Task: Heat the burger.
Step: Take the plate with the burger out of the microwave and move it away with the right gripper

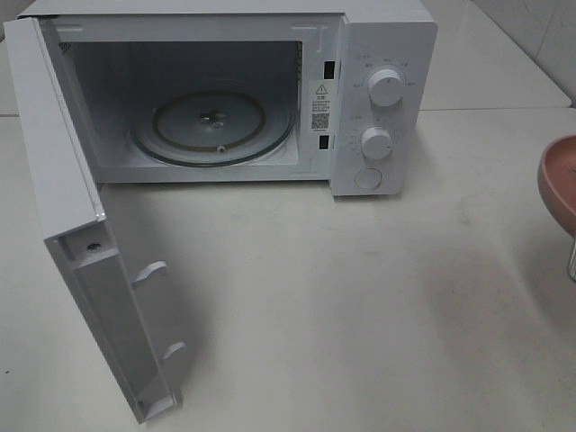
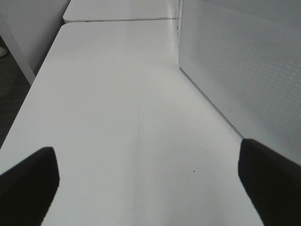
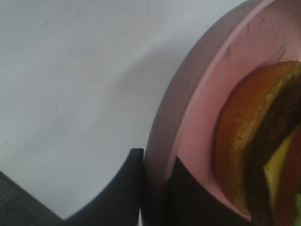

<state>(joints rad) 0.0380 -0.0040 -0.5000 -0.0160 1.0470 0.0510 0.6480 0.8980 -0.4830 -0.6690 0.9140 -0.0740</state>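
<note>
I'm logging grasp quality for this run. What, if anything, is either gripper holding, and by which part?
The right gripper pinches the pink plate by its rim, with the burger on it. The left gripper is open and holds nothing.

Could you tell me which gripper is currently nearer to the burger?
Right. The right gripper has its jaws clamped on the rim of the pink plate carrying the burger. The left gripper hangs open over bare table beside the microwave's side.

The burger [image 3: 263, 141] and pink plate [image 1: 560, 180] are cut off by picture edges.
</note>
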